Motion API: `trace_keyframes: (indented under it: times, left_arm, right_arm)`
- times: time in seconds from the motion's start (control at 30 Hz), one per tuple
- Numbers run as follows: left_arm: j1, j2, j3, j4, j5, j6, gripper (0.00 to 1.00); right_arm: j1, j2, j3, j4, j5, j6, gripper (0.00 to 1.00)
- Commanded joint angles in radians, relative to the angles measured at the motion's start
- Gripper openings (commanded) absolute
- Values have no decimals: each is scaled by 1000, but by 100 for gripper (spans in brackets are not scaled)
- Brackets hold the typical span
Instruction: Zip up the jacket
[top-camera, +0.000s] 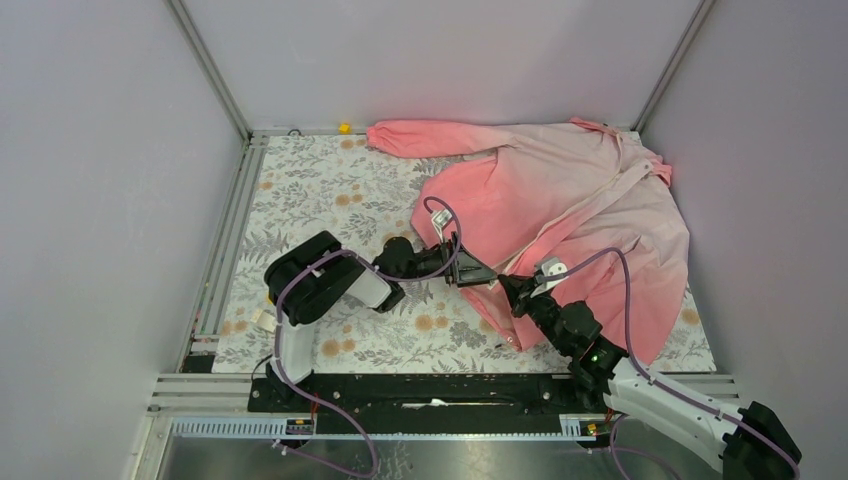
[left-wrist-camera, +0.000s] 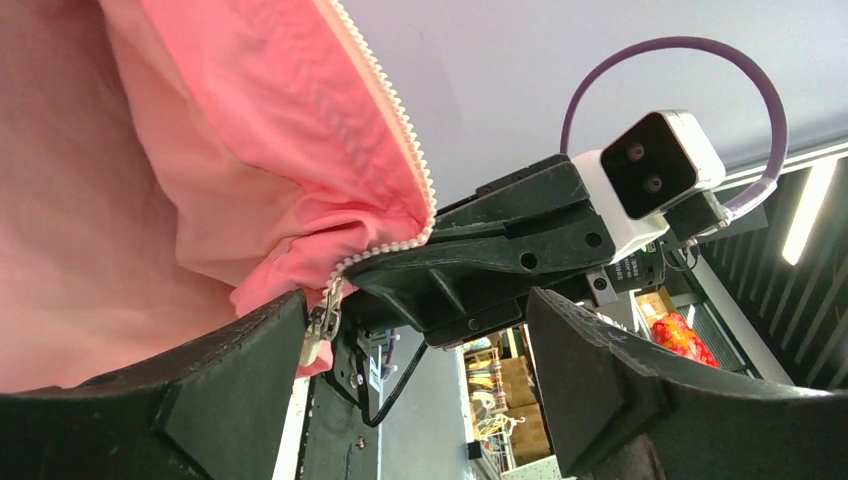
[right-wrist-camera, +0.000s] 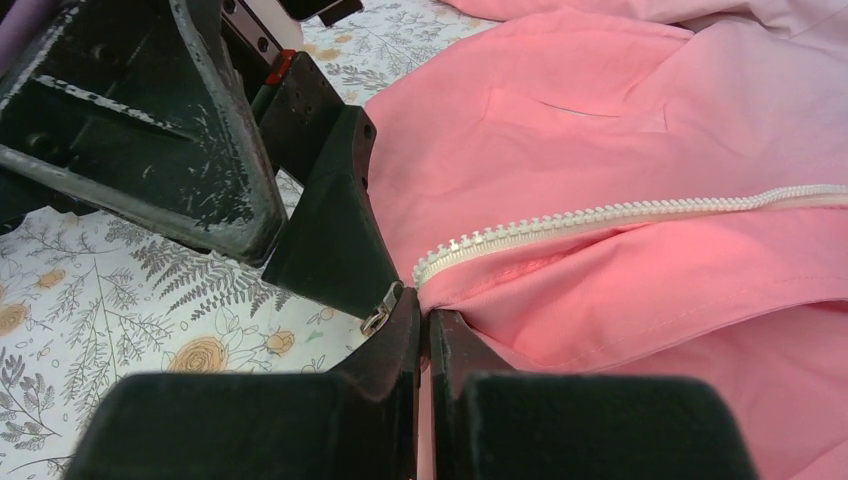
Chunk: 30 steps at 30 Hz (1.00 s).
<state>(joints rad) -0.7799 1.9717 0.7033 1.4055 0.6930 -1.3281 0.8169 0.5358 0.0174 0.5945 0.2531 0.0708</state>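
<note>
The pink jacket (top-camera: 570, 200) lies spread on the right half of the table, collar at the far right. Its white zipper (right-wrist-camera: 600, 212) is open along the front edge. My right gripper (right-wrist-camera: 428, 318) is shut on the jacket's bottom hem at the low end of the zipper (top-camera: 512, 288). The metal zipper pull (right-wrist-camera: 378, 320) hangs just left of its fingers. My left gripper (left-wrist-camera: 415, 300) is open wide, its fingers (left-wrist-camera: 240, 370) on either side of the right gripper's tip. The pull (left-wrist-camera: 322, 325) hangs beside its left finger. In the top view the left gripper (top-camera: 478, 270) meets the hem from the left.
A floral tablecloth (top-camera: 330, 200) covers the table. A small yellow object (top-camera: 344, 127) sits at the back edge. Aluminium rails (top-camera: 225, 240) run along the left side and the front. Grey walls close in on three sides.
</note>
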Motion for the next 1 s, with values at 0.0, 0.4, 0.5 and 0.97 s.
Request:
trace_keyframes:
  times: [0.0,0.4,0.5,0.97]
  left_arm:
    - [-18,-27,39,94,0,34,81]
    - [-140,-387,-119,-179,-19,444,71]
    - [-163,-495,-90,-535,-103,625,72]
    - [-57,-489,-148,-609,-360,230,87]
  right_arm:
    - [4,1,5,58,31,9,0]
    - [2,62,28,36,96,55,0]
    - [1,65,28,37,86,58,0]
    - [1,-59,-12,23,62,52,0]
